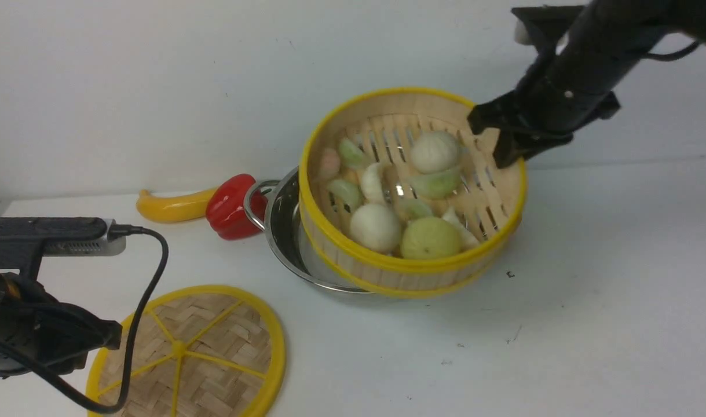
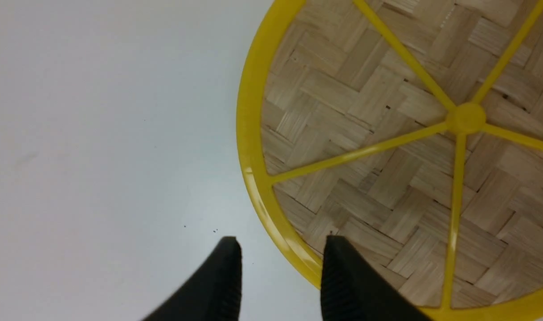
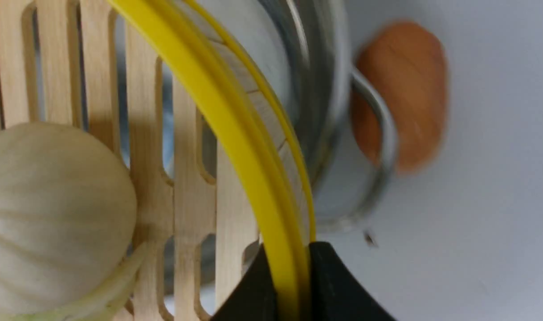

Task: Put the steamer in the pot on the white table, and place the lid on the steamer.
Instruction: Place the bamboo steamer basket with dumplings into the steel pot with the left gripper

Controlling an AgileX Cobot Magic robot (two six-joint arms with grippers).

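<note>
Left jaws: nearest the lens, parted and empty, poised astride the rim of the lid [image 2: 387, 156]; one finger [image 2: 222, 285] hangs over bare desk, the other over the weave, and neither touches the lid
Lid: flat on the white desk [image 1: 590, 301] at front left; a woven bamboo disc with a thick yellow rim and five yellow spokes meeting at a central knob
Right jaws: clamped on the far-right wall of the steamer [image 1: 387, 267], one finger inside the yellow rim and one outside
Steamer: held aloft and tilted, gripped side high, overlapping the pot [image 1: 283, 226] but offset towards its right, not yet seated
Pot: wide, shallow polished steel with looped wire handles, standing mid-desk
Load: pale round buns [image 1: 376, 227] and green pieces lie on the slatted floor, gathered at the low side, and look liable to roll
Coming move: the steamer appears to need shifting left and levelling before it can drop inside the steel wall; the lid, well apart from the right arm, falls to the left
Bystanders: red pepper [image 1: 231, 208] and yellow squash [image 1: 167, 207] beside the pot's left handle [image 1: 254, 200]
</note>
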